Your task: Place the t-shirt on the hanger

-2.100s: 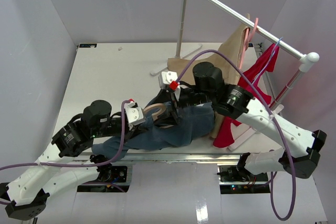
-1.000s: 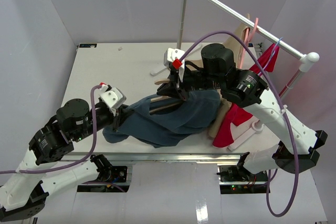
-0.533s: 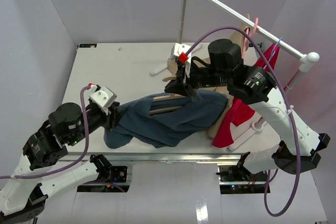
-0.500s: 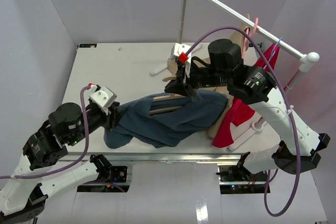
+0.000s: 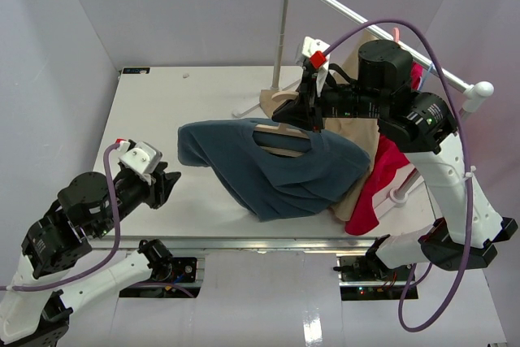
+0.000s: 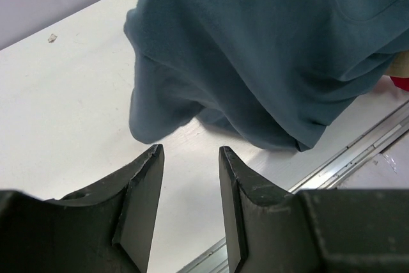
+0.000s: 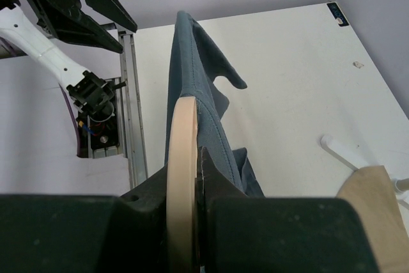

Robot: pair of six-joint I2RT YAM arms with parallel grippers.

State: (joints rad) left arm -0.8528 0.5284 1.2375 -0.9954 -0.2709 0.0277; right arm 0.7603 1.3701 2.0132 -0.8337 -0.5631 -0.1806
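Note:
The dark slate-blue t-shirt (image 5: 284,168) hangs draped over the pale wooden hanger (image 5: 284,138), whose bar shows through the neck opening. My right gripper (image 5: 312,118) is shut on the hanger's top and holds it above the table. In the right wrist view the hanger (image 7: 181,151) sits edge-on between the jaws of the gripper (image 7: 192,158), with the t-shirt (image 7: 199,94) falling away below. My left gripper (image 5: 166,180) stands open and empty at the near left, apart from the shirt. In the left wrist view the gripper (image 6: 190,153) faces the t-shirt (image 6: 255,49) across bare table.
A white clothes rail (image 5: 366,18) crosses the back right on its stand (image 5: 280,30). A tan garment (image 5: 361,132) and a red garment (image 5: 382,172) hang there, close behind the t-shirt. A metal rail (image 6: 358,158) runs along the table's near edge.
The right gripper has raised the hanger and t-shirt and carried them back toward the rail. The left gripper has let go of the shirt, opened and drawn back to the near left.

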